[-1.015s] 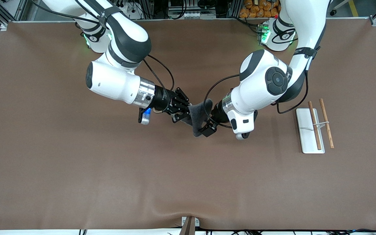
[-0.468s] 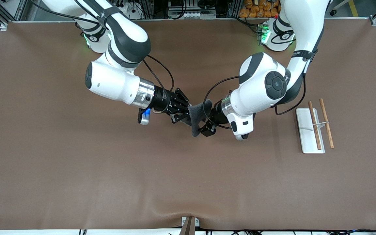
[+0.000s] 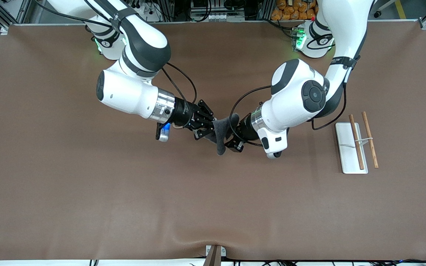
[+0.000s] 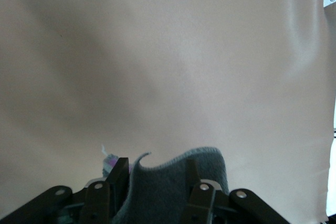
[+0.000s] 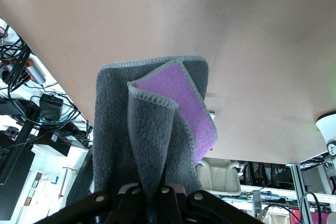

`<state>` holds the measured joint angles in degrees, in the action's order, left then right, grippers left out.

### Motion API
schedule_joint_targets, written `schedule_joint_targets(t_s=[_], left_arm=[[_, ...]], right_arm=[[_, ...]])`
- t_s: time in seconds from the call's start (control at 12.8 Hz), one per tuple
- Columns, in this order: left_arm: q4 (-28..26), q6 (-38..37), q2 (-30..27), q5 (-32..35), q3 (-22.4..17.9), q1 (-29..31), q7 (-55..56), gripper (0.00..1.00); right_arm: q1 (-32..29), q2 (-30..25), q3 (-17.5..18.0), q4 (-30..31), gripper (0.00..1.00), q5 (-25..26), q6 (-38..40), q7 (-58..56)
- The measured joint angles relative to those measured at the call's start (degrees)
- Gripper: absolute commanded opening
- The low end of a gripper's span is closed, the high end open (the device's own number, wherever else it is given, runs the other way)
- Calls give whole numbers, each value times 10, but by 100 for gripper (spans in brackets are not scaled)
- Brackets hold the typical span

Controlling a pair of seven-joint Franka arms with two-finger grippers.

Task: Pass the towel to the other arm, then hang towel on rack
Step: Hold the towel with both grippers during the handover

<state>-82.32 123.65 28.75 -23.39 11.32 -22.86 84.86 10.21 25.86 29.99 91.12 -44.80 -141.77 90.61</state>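
The dark grey towel (image 3: pixel 221 129) hangs in the air over the middle of the table, between the two grippers. My right gripper (image 3: pixel 208 125), on the arm with the blue wrist light, is shut on a fold of it. The right wrist view (image 5: pixel 147 124) shows the pinched fold and a purple inner face. My left gripper (image 3: pixel 232 139), on the other arm, is open, with its fingers on either side of the towel's edge. The left wrist view shows the towel (image 4: pixel 168 187) filling the gap between the fingers (image 4: pixel 118 174). The rack (image 3: pixel 349 157) lies at the left arm's end.
The rack's two brown rods (image 3: pixel 357 142) lie side by side over its white base plate, with a thin wire across them. The brown table cover (image 3: pixel 213 199) is bare around the grippers. A small bracket (image 3: pixel 215 253) sits at the table edge nearest the front camera.
My left gripper has moved a little toward the towel, so its fingers now reach farther around the cloth. My right gripper has kept still with the towel.
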Motion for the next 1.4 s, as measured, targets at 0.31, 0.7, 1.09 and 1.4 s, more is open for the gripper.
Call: schedule_joint_targets(t_s=[0.31,0.7,1.09,1.4], left_arm=[[10,0,0,-13,1,-1,0,20],[12,0,0,-19,2,-3,0,34],[11,-1,1,-19,2,-5,0,34],[8,-37,1,-19,2,-6,0,34]], right_arm=[[0,0,-2,0,0,1,3,0],[0,0,-3,0,0,2,9,0],[0,0,-3,0,0,10,16,0],[0,0,-4,0,0,11,17,0]])
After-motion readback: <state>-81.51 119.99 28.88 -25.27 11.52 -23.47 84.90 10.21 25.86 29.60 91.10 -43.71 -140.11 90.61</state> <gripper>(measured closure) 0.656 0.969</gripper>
